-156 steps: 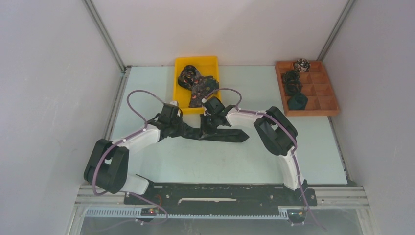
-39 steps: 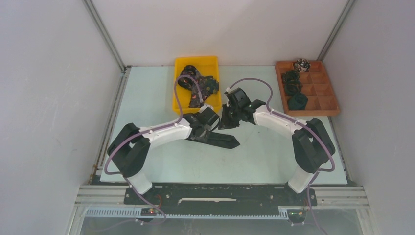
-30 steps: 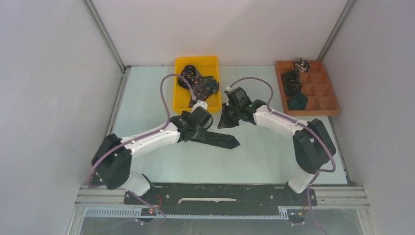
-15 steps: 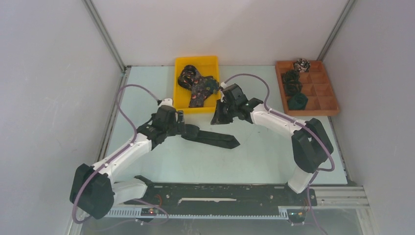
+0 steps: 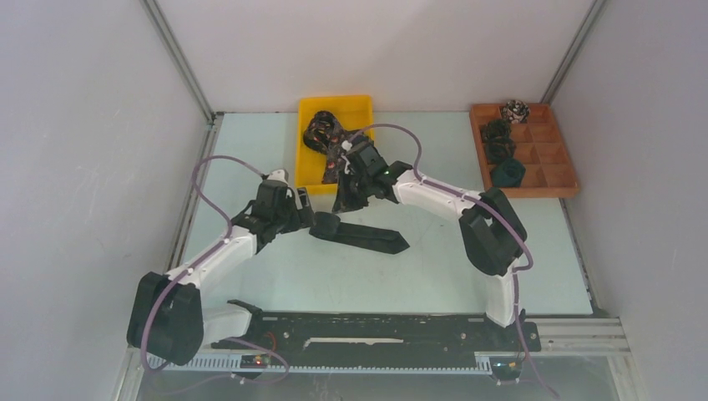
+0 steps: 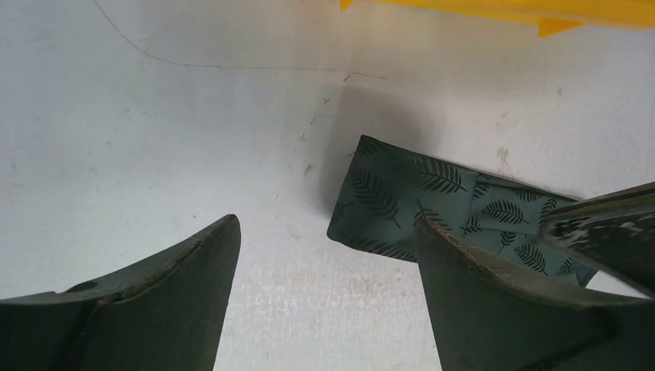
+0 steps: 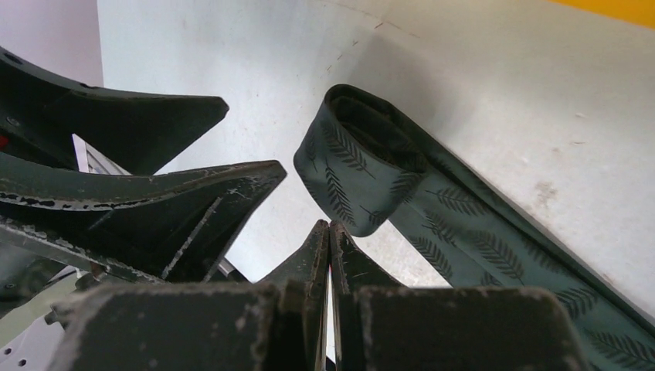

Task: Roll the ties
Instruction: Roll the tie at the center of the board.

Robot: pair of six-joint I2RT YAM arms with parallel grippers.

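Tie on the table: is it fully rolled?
No, only one end of the tie is curled into a loop; the rest lies flat.

A pale green table [image 5: 250,138] stands enclosed by plain grey-white walls [image 5: 83,125] to its left, rear and right, with aluminium struts [image 5: 179,63] at its far corners.

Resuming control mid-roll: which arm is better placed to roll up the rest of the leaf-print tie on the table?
Probably left: the left gripper is open and low, right at the rolled end of the tie. The right gripper is shut and empty.
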